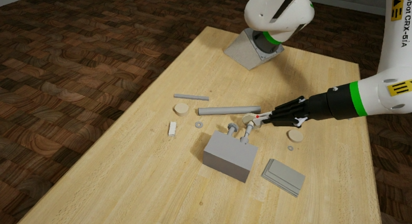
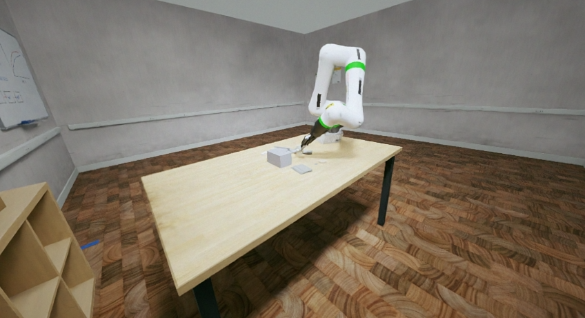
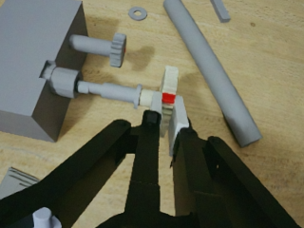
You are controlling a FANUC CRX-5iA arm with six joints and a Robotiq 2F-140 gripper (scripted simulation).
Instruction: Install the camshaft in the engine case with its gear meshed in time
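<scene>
Now | my gripper clenched on camshaft by its big gear | shaft tip in case bearing | seating, meshing with crank gear, release remain.

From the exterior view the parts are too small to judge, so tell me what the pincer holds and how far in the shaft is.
Observer: In the wrist view the pincer is shut on the camshaft's big gear.
Operator: Report the shaft.
Observer: Its tip sits at the bearing on the engine case; most of the shaft shows outside.
Operator: Now the gears.
Observer: The big gear stands apart from the small crank gear, not meshed.
</scene>
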